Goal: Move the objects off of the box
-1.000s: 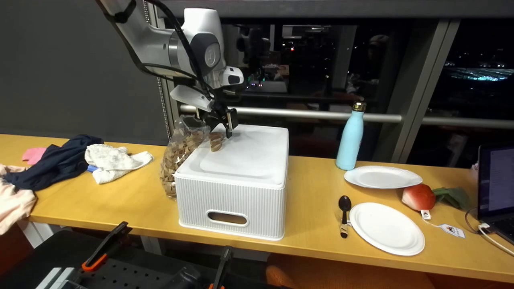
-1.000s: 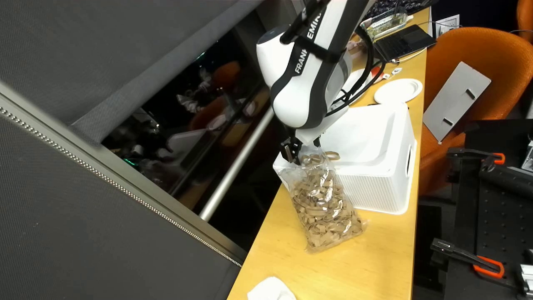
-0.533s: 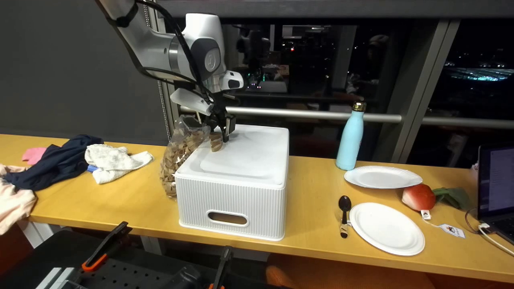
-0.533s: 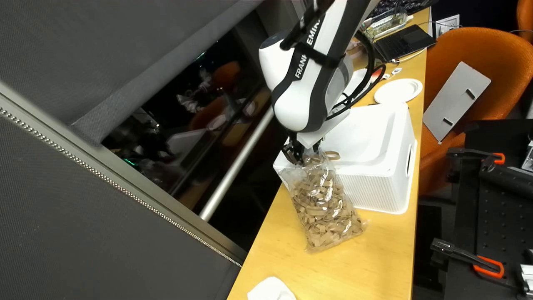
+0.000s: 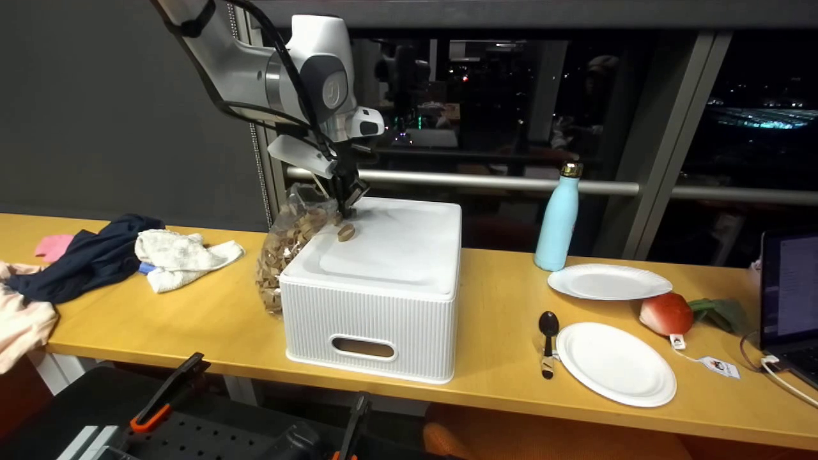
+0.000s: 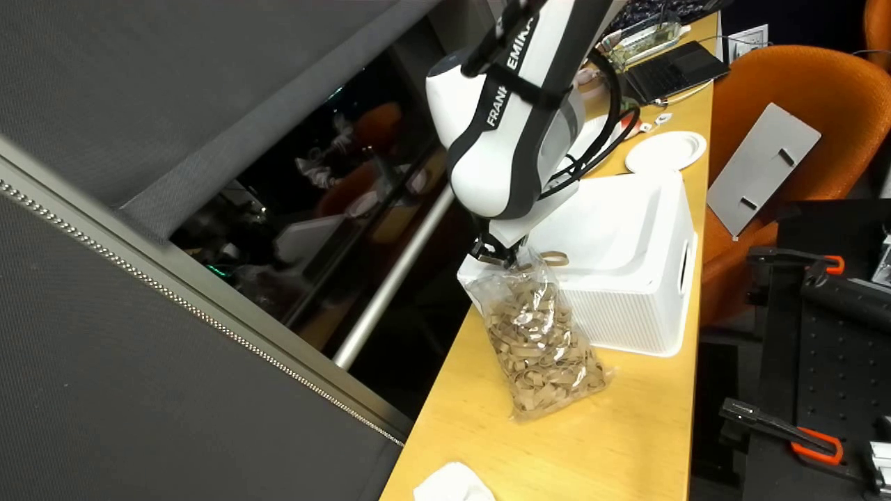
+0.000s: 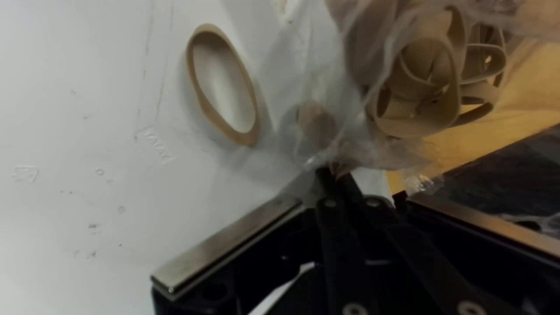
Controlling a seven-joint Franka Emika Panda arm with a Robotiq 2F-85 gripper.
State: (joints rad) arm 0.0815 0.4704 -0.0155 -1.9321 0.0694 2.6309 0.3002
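Note:
The white box (image 5: 370,319) stands on the table, seen in both exterior views. One tan ring-like piece (image 5: 346,232) rests on its lid near the bag-side edge; in the wrist view the same ring (image 7: 247,139) lies flat and apart from the fingers. My gripper (image 7: 337,175) is low over the lid's far corner, jaws together, with a thin brown sliver pinched between the tips, apparently another tan piece partly veiled by clear plastic. A further brownish patch (image 7: 317,122) shows through the film; whether it is in the bag or on the lid I cannot tell.
A clear bag (image 6: 543,341) full of tan rings leans against the box, its top touching or nearly touching my fingers. A metal bar (image 5: 498,182) crosses the window behind. Bottle (image 5: 559,220), spoon (image 5: 548,342) and plates (image 5: 617,364) lie to one side, cloths (image 5: 185,255) to the other.
The gripper has gone from open to shut, dipping and then shifting slightly toward the bag. Where a small tan stack stood beside the fingers, a single ring shows on the lid.

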